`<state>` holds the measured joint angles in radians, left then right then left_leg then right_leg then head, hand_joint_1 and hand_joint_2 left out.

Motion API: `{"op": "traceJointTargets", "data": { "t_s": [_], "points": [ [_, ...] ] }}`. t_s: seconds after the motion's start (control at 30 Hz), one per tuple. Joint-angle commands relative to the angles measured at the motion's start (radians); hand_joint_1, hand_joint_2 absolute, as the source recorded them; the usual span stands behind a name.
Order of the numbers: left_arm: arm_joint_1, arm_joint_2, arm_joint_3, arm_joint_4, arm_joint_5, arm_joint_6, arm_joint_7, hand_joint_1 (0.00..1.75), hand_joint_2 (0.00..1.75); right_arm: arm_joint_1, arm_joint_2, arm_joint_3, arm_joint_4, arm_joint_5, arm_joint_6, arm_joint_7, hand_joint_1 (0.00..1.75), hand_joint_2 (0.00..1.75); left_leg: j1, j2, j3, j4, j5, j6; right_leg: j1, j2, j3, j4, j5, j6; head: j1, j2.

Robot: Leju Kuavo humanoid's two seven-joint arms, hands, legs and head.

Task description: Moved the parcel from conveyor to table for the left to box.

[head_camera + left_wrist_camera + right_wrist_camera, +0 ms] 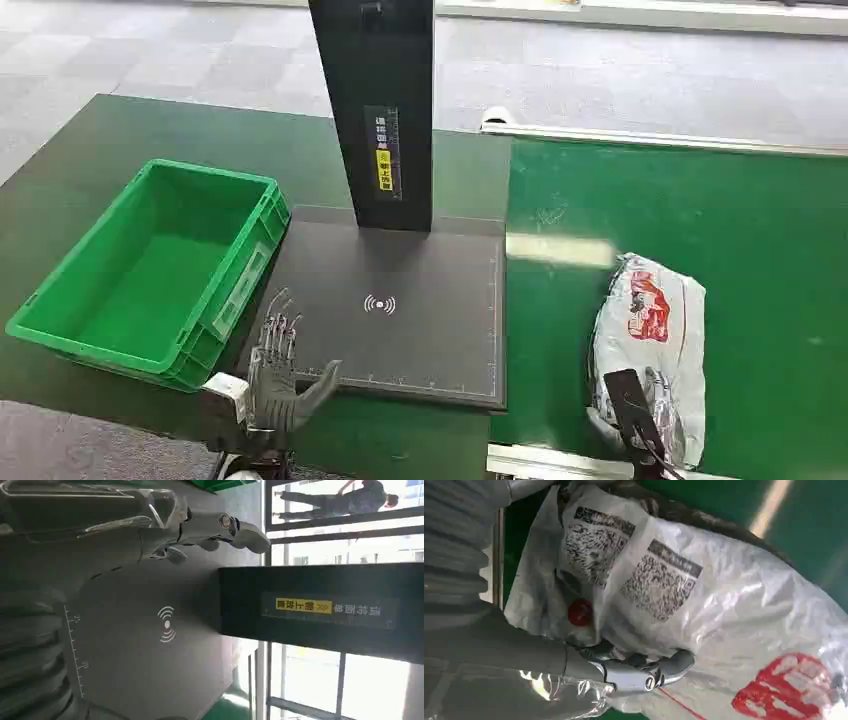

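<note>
A white plastic parcel [648,350] with red printing is lying on the green conveyor [720,220], close to the belt's near edge and toward its left side, not far from the seam where the belt meets the dark green table [90,170]. Its long axis is running away from the robot, from the near edge toward the far edge of the belt. The right hand [630,410] is sitting at the parcel's near end, and in the right wrist view its fingers [669,666] are curling against the crinkled wrapper beside two printed labels; whether they are truly gripping it or only pressing on it cannot be told from these views. The parcel is lying directly ahead of that hand and touching it, so the right hand is by far the nearer one. The left hand [272,375] is hovering over the table's near edge with its fingers spread apart and holding nothing, well apart from the parcel. Just ahead of it a dark scanner pad [390,300] is lying on the table, with a black post [372,110] rising from the pad's far edge. A green crate [225,290] is standing at the table's left side, beside the pad. Judging from this layout, the parcel is going to have to travel leftward across the seam.
</note>
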<state>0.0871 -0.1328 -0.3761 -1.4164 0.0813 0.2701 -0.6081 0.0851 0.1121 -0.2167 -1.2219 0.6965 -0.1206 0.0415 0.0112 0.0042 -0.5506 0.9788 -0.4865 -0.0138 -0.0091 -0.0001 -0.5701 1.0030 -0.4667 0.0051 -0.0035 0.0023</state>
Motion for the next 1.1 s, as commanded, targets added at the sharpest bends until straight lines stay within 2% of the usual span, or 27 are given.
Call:
{"op": "traceJointTargets", "data": {
  "t_s": [0.03,0.07,0.17,0.23,0.37,0.47,0.53,0.63,0.7,0.77,0.83,0.97,1.03,1.1],
  "points": [
    [0.006,0.029,0.044,-0.028,-0.004,0.036,0.032,0.0,1.75,-0.079,0.003,0.018,0.145,0.009,0.079,0.049,1.75,1.75,0.0,0.0,0.004,-0.002,0.001,0.001,0.001,0.0,0.004,-0.002,0.001,0.0,0.0,0.0],
    [0.007,0.026,0.047,-0.03,-0.006,0.037,0.034,0.0,1.75,-0.075,0.005,0.016,0.135,0.003,0.075,0.046,1.75,1.75,0.001,0.003,0.004,-0.001,0.0,0.001,0.001,0.002,0.005,-0.002,0.002,0.0,0.0,0.0],
    [0.014,0.015,0.099,-0.035,-0.058,0.025,0.047,0.0,1.75,-0.064,0.027,0.037,0.024,-0.09,0.019,-0.049,1.75,1.75,0.001,0.003,0.006,-0.001,0.0,0.0,0.001,0.002,0.007,-0.001,0.001,-0.001,0.0,0.0],
    [0.016,0.009,0.142,-0.047,-0.103,0.003,0.042,0.0,1.75,-0.054,0.009,0.08,-0.055,-0.154,-0.008,-0.063,1.75,1.75,0.0,0.003,0.005,-0.001,0.0,0.0,0.0,0.003,0.005,-0.001,0.001,-0.001,0.0,0.0],
    [0.015,0.005,0.154,-0.05,-0.11,-0.008,0.046,0.0,1.75,-0.052,0.001,0.088,-0.07,-0.163,-0.009,-0.05,1.75,1.75,0.0,0.003,0.005,-0.001,0.0,0.0,0.0,0.002,0.004,-0.001,0.0,-0.001,-0.001,0.0],
    [0.005,-0.001,0.189,-0.06,-0.169,0.007,0.007,0.0,1.75,-0.061,-0.012,0.12,-0.182,-0.242,-0.112,-0.216,1.75,1.75,0.0,0.002,0.004,0.0,-0.001,0.001,0.0,0.002,0.003,0.0,0.0,0.0,0.0,0.0],
    [-0.013,-0.005,0.214,-0.057,-0.179,0.012,-0.009,0.0,1.75,-0.064,-0.018,0.162,-0.295,-0.362,-0.092,-0.317,1.75,1.75,0.0,0.003,0.001,0.001,0.0,0.001,-0.001,0.002,0.001,0.002,0.0,0.0,0.0,0.0],
    [-0.047,-0.011,0.224,-0.033,-0.189,-0.005,-0.025,0.0,1.75,-0.067,-0.027,0.255,-0.411,-0.442,-0.099,-0.396,1.75,1.75,-0.001,0.004,0.0,0.001,0.0,0.001,-0.001,0.003,-0.001,0.001,0.001,0.0,-0.001,0.0],
    [-0.067,-0.015,0.22,-0.016,-0.189,-0.01,-0.024,0.0,1.75,-0.083,-0.049,0.348,-0.431,-0.468,-0.078,-0.388,1.75,1.75,-0.001,0.002,0.0,0.001,0.0,0.0,-0.001,0.001,0.0,0.001,0.001,0.0,0.0,0.0],
    [-0.07,-0.016,0.217,-0.014,-0.19,-0.009,-0.025,0.0,1.75,-0.092,-0.047,0.373,-0.422,-0.467,-0.087,-0.38,1.75,1.75,-0.001,0.004,0.001,0.0,0.0,0.0,0.0,0.003,0.0,0.001,0.001,-0.001,0.0,0.0],
    [-0.077,-0.015,0.212,-0.006,-0.189,-0.009,-0.024,0.0,1.75,-0.122,-0.059,0.44,-0.371,-0.507,-0.005,-0.353,1.75,1.75,0.0,0.003,0.002,-0.001,0.001,0.0,0.0,0.003,0.001,0.0,0.001,-0.001,0.0,0.0],
    [-0.1,-0.022,0.202,0.003,-0.192,-0.013,-0.015,0.0,1.75,-0.203,-0.01,0.567,-0.218,-0.513,0.084,-0.306,1.75,1.75,0.001,0.005,0.003,-0.001,0.0,0.0,0.001,0.005,0.002,-0.001,0.002,0.0,0.0,0.0],
    [-0.114,-0.024,0.194,0.007,-0.192,-0.018,0.002,0.0,1.75,-0.253,0.015,0.634,-0.111,-0.499,0.127,-0.221,1.75,1.75,0.001,0.006,0.004,-0.002,0.0,0.0,0.001,0.005,0.002,-0.001,0.002,0.0,0.0,0.0],
    [-0.124,-0.027,0.186,0.013,-0.194,-0.021,0.013,0.0,1.75,-0.283,0.036,0.679,-0.011,-0.503,0.154,-0.192,1.75,1.75,0.001,0.007,0.004,-0.002,0.001,0.0,0.001,0.006,0.002,-0.002,0.003,-0.001,0.0,0.0]
  ]
}}
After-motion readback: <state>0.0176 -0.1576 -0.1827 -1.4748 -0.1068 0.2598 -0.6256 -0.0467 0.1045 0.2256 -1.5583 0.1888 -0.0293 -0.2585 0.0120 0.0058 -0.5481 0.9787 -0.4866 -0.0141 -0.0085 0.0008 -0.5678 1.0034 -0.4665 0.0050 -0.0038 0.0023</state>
